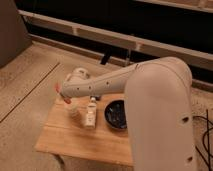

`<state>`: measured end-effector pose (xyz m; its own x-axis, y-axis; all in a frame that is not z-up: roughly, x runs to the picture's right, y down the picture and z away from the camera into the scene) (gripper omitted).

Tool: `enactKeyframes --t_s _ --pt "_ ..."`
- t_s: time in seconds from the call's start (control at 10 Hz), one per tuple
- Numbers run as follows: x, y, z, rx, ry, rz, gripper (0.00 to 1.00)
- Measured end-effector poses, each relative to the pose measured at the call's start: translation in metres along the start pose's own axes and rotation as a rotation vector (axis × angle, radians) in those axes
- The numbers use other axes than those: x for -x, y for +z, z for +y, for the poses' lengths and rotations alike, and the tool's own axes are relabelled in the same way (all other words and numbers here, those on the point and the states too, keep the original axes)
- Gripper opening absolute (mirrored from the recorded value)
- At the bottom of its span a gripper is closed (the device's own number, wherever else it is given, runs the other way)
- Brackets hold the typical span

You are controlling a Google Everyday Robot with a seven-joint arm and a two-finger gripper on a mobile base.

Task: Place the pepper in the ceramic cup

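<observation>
The pepper [59, 91] is a slim orange-red piece at the left tip of my arm. My gripper [65, 96] is shut on it and holds it in the air, just above and slightly left of the ceramic cup [74, 111]. The cup is small and pale cream. It stands upright on the left part of the wooden table [70, 139]. The wrist hides most of the gripper and part of the cup's rim.
A small white bottle [91, 115] stands right next to the cup on its right. A wide black bowl [116, 114] sits further right, partly under my arm. The table stands on a speckled floor, and a dark wall with rails runs behind it.
</observation>
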<state>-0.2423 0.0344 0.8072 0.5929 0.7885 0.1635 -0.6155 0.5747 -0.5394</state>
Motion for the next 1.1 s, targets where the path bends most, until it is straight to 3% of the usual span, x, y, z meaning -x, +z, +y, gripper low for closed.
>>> enactKeyframes --t_s 0.5,0.7,0.9,1.1 --pt "0.0030 -0.0009 0.0051 0.012 -0.012 -0.028 0.00" --pt "0.0020 0.0003 0.0082 0.020 -0.020 -0.031 0.05" --pt "0.0008 0.0005 0.0083 0.022 -0.022 -0.032 0.23" --pt "-0.0011 -0.0001 0.0062 0.021 -0.020 -0.033 0.48"
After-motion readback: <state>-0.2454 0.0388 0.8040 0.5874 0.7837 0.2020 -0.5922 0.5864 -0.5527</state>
